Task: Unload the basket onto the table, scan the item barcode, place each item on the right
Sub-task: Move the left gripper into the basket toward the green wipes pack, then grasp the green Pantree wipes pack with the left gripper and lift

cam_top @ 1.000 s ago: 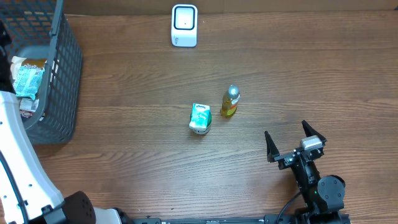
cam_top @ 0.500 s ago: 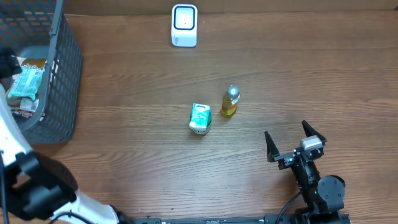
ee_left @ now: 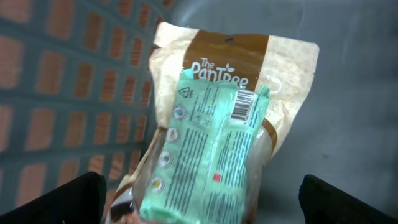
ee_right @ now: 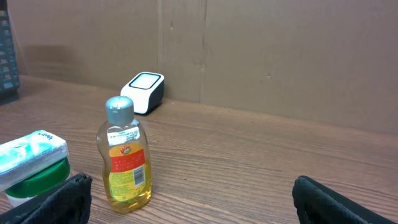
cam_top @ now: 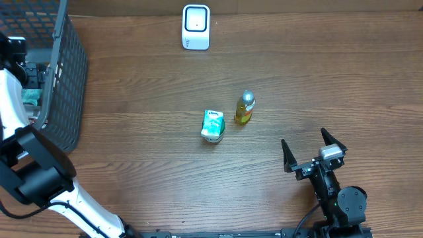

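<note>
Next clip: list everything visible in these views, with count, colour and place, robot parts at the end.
scanner: 1, white, far side of the table, centre
bottle: 1, yellow with a grey cap, upright, mid-table
container: 1, green and white, beside the bottle, apart from it
basket: 1, dark grey mesh, left edge of the table
pouch: 1, brown and cream, lying in the basket
packet: 1, mint green, barcode facing up, on top of the pouch
table: 1, brown wood
cardboard wall: 1, brown, behind the table
left end effector: 1, black, open, over the packet in the basket
right end effector: 1, black, open, near side of the table, holding nothing
</note>
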Robot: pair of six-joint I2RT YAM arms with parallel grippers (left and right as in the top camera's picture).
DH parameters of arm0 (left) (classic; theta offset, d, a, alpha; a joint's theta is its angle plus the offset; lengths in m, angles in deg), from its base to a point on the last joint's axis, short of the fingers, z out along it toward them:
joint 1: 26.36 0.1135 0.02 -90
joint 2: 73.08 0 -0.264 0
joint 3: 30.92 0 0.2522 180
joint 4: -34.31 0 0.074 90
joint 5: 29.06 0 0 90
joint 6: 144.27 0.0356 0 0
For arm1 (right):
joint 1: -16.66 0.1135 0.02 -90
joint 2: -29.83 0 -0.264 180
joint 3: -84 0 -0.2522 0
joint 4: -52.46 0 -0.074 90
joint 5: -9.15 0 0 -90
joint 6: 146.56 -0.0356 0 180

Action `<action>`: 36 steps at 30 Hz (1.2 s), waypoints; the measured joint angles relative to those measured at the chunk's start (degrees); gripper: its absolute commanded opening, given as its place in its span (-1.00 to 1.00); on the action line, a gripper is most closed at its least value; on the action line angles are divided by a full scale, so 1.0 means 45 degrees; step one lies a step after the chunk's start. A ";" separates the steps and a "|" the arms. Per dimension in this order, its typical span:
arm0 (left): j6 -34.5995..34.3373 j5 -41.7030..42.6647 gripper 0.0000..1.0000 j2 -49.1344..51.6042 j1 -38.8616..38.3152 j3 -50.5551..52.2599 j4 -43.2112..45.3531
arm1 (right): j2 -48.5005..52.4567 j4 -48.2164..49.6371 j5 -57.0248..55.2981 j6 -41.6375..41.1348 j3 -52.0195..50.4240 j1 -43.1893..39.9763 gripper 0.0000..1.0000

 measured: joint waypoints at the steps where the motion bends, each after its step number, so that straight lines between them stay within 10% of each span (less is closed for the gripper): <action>1: 0.0078 -0.0015 1.00 0.0092 -0.0010 0.0000 0.0039 | 0.0000 -0.0005 0.0000 -0.0005 0.0000 -0.0005 1.00; 36: 0.0311 0.0029 0.99 0.2181 0.0588 0.0000 0.0758 | 0.0000 0.0000 -0.0005 0.0000 0.0000 0.0000 1.00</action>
